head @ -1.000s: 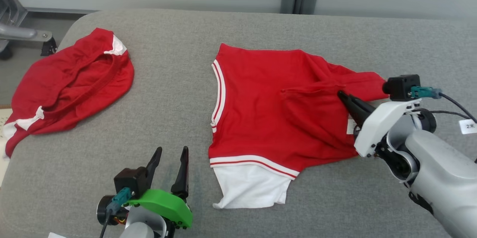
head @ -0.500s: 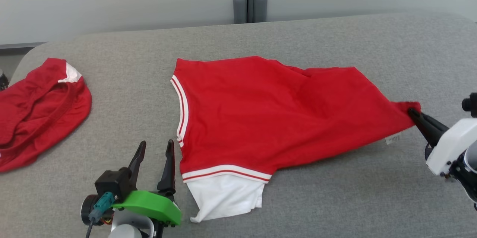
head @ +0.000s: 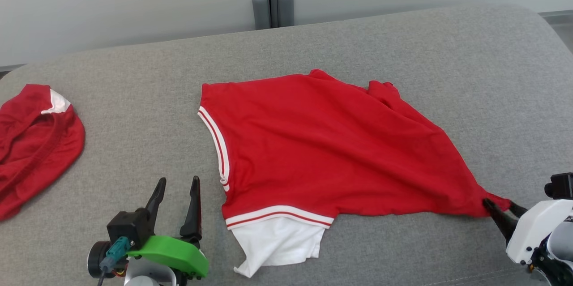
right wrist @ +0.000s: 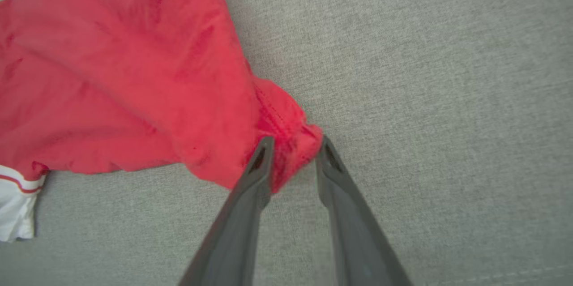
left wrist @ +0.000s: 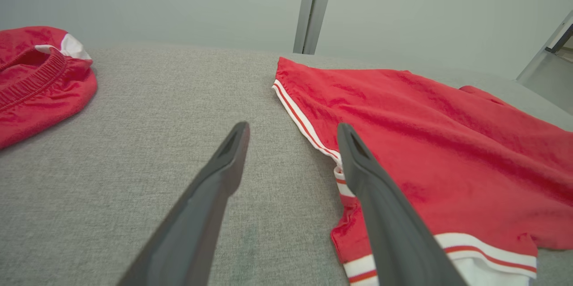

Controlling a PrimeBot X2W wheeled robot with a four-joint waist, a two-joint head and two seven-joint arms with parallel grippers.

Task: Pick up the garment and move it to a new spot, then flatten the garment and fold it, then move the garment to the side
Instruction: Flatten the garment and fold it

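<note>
Flattening seems the current step: right hand (head: 499, 204) is letting go of a corner of the garment (head: 322, 151), spread on the surface (head: 403, 53) right of the red heap (head: 36, 138); left hand (head: 178, 181) splayed; next: fold.

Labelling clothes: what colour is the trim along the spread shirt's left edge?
The trim is white with a red stripe; clearest in left wrist view.

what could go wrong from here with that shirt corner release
The right gripper is letting go of a small bunch at the corner of the garment, so it might slip free if pulled. The left gripper sits open beside it, holding nothing, so a pull may drag the whole garment instead of flattening it.
</note>
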